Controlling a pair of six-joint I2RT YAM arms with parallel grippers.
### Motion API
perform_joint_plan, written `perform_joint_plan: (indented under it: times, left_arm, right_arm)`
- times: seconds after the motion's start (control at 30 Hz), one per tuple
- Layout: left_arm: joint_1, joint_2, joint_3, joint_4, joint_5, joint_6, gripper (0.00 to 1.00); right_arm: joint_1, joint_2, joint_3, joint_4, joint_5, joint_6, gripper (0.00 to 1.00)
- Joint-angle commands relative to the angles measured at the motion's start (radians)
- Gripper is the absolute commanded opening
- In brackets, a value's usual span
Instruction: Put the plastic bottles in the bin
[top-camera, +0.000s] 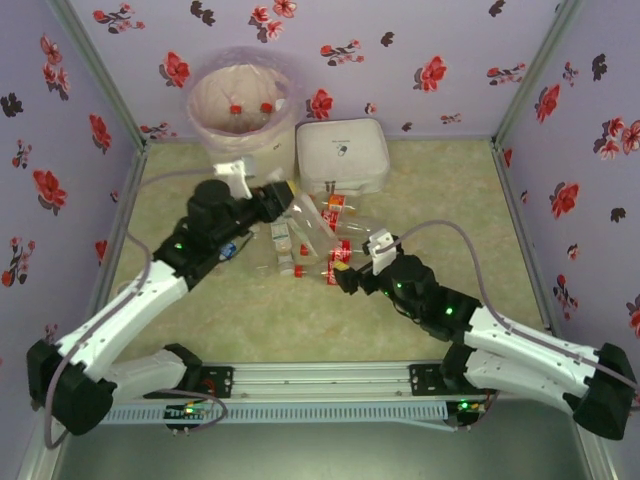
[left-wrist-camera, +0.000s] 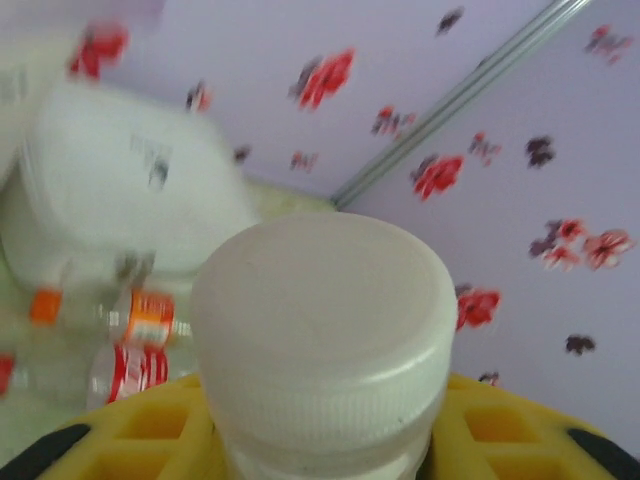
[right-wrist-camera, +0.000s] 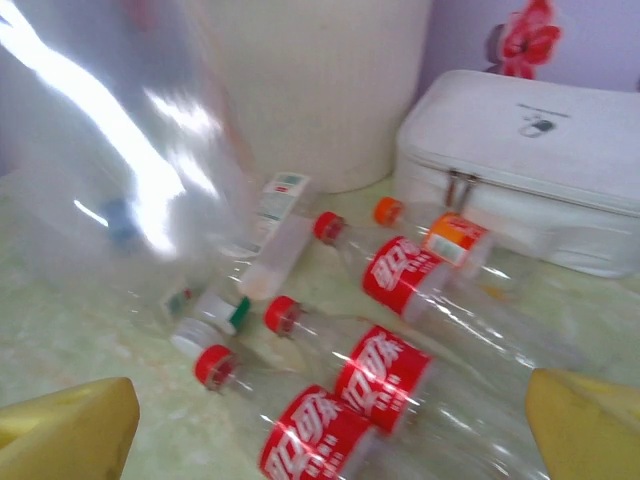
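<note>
While the left gripper (top-camera: 285, 197) pinches a large clear bottle (top-camera: 315, 228) at the neck, just under its white cap (left-wrist-camera: 325, 320), the right gripper (top-camera: 346, 273) stands spread wide. Its two yellow fingertips (right-wrist-camera: 70, 430) sit at the lower corners of the right wrist view, closed on nothing.

There is one bin (top-camera: 272, 143), a cream-white bucket lined with a pinkish bag, at the far left of the table (top-camera: 440, 200). One white zipped case (top-camera: 342, 150) stands just beside it on the right. Two red caps (top-camera: 235, 108) show inside the bin.

Loose on the table, the right wrist view lets me count:
- three red-labelled bottles (right-wrist-camera: 385, 365) with red caps, lying side by side
- one orange-capped bottle (right-wrist-camera: 455, 240) beyond them, near the case
- one slim bottle (right-wrist-camera: 275, 240) with a green and white label
- one short bottle (right-wrist-camera: 215, 315) with a white cap

A blue cap (right-wrist-camera: 125, 222) shows through the held bottle's wall, its own bottle too blurred to make out. I cannot tell the exact total in the pile.

The red-labelled bottles lie straight ahead of the right gripper, in the gap its fingers frame. The large clear bottle slants from the left gripper across the pile, toward the right gripper. The bin stands just beyond the left gripper, to its left, apart from the held bottle.
</note>
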Motion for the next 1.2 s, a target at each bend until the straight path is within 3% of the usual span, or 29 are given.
perform_joint_plan:
  times: [0.0,0.23,0.5,0.6,0.83,1.03,1.17]
  left_arm:
    - [0.061,-0.037,0.193,-0.159,-0.023,0.179,0.15]
    - [0.225,0.074,0.479,-0.198,-0.017,0.299,0.0]
    - [0.331,0.323,0.655,0.032,-0.224,0.482,0.0]
    - [0.357,0.467,0.764,0.036,-0.27,0.542,0.0]
    - [0.374,0.804,1.08,-0.131,-0.297,0.654,0.0]
    - [0.373,1.014,1.277,-0.266,-0.314,0.742,0.0]
    - [0.367,1.131,1.384,-0.422,-0.385,0.782,0.0]
  right_arm:
    - [-0.007,-0.041,-0.043,-0.081,0.08,0.004,0.99]
    - [-0.009,-0.066,-0.044,-0.098,0.074,0.034,0.99]
    - [-0.008,-0.094,-0.009,-0.142,0.066,0.042,0.99]
    - [-0.008,-0.12,-0.009,-0.172,0.066,0.051,0.99]
    - [-0.007,-0.245,0.008,-0.309,0.069,0.065,0.99]
    - [-0.008,-0.348,0.005,-0.376,0.103,0.072,0.99]
    - [-0.008,-0.346,0.005,-0.375,0.103,0.073,0.99]
